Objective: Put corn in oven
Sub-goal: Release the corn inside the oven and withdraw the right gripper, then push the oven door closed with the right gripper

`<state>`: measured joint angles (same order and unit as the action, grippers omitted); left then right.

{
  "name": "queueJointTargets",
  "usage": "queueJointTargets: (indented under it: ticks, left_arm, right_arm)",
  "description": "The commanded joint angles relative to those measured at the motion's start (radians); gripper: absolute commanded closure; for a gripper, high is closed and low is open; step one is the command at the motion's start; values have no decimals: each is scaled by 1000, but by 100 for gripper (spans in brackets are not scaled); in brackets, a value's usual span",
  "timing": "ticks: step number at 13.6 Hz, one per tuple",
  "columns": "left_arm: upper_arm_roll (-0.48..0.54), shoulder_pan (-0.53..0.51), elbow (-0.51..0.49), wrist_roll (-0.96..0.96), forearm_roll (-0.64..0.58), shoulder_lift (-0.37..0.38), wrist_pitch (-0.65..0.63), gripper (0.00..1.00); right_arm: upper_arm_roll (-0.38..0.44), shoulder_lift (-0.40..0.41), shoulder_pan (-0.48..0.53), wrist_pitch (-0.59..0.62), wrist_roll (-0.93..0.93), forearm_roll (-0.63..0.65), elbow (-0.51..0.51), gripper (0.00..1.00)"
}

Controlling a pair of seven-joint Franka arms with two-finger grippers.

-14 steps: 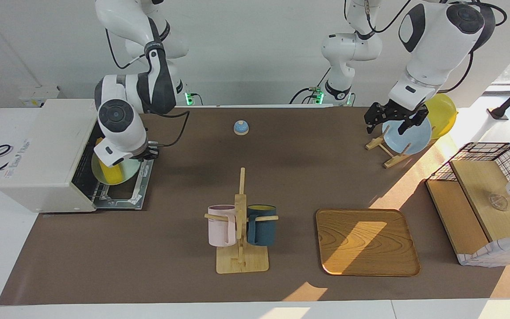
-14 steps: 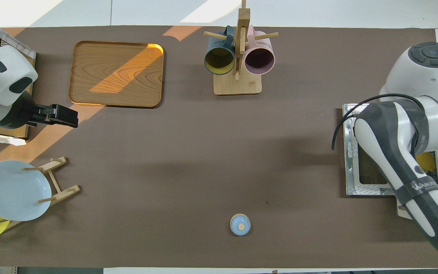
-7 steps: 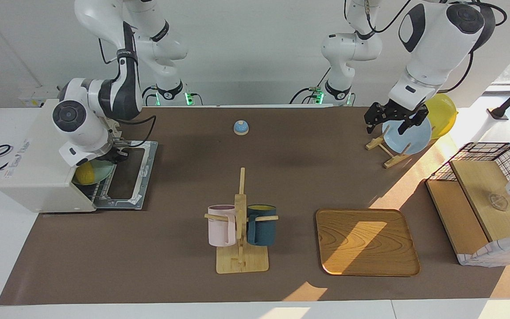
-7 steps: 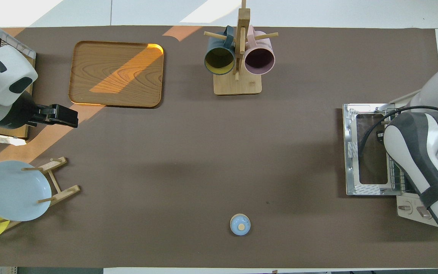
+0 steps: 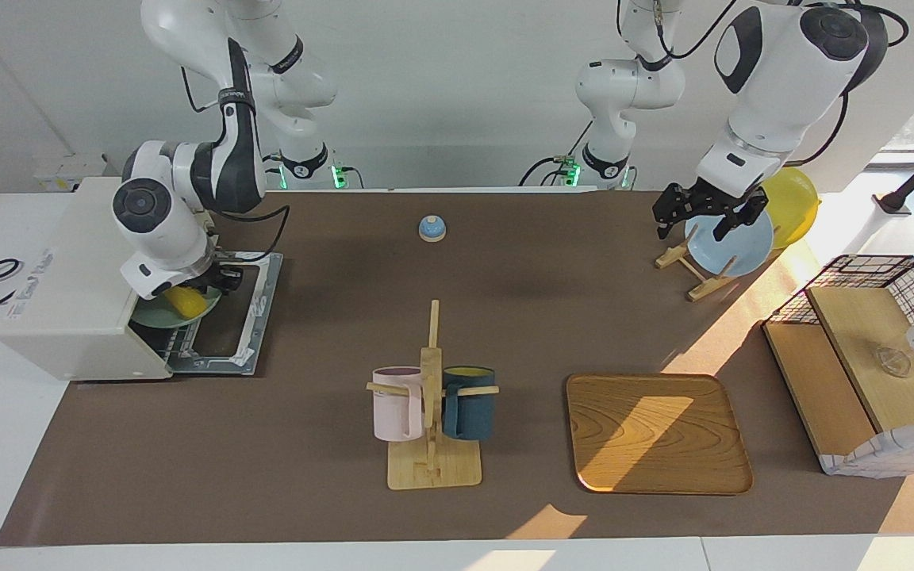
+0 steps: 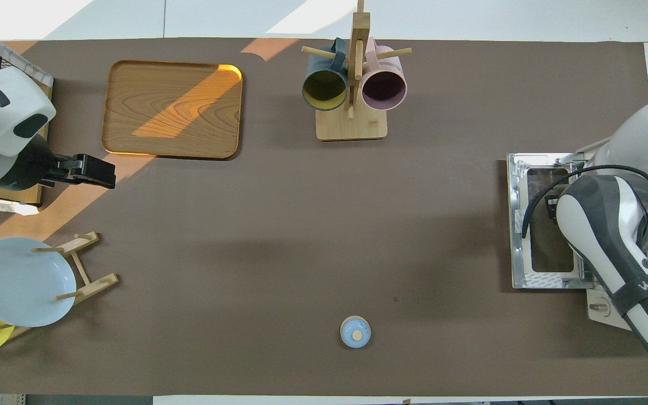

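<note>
Facing view: the right gripper (image 5: 219, 279) is at the oven (image 5: 80, 277) mouth, its grip unreadable; below it the corn (image 5: 185, 300) lies on a green plate (image 5: 157, 315) on the rack. The left gripper (image 5: 703, 214) waits, spread, high between the plate rack (image 5: 691, 270) and the wooden tray.

Overhead view: the right arm hides the corn. Delivery seems nearly done; withdrawing remains.

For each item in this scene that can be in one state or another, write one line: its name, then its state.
oven: door dropped open, flat on the table.
corn: on a green plate at the oven's mouth, under the right end effector.
left end effector: open, high between the blue plate and the wooden tray, waiting.
blue plate: upright in its wooden rack.
mugs: both hanging on the stand.
wooden tray: nothing on it.
</note>
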<state>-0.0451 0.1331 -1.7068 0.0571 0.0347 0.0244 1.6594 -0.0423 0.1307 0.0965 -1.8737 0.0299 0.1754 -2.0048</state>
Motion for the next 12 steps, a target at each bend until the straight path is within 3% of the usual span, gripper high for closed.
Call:
queueJointTargets:
  ticks: [1,3,5,8,12]
  left_arm:
    - [-7,-13,-8,-10,14,14,11,0]
    - [-7,-13,-8,-10,14,14,11,0]
    - [-6,-13,-8,-10,14,14,11,0]
    - [-7,-13,-8,-10,14,14,11,0]
    - [-6,-13,-8,-10,14,14,11,0]
  right_arm:
    - [-5,-3,-69,18,79,-34,27,58]
    - [-5,-2,-124,-17,189,-43,24,68]
    - [-5,-3,-146,-111,225,-103,-26,100]
    - [-5,21,-150,-241,242,-113,-126,100]
    - [-5,24,-141,-254,245,-113,-164,100]
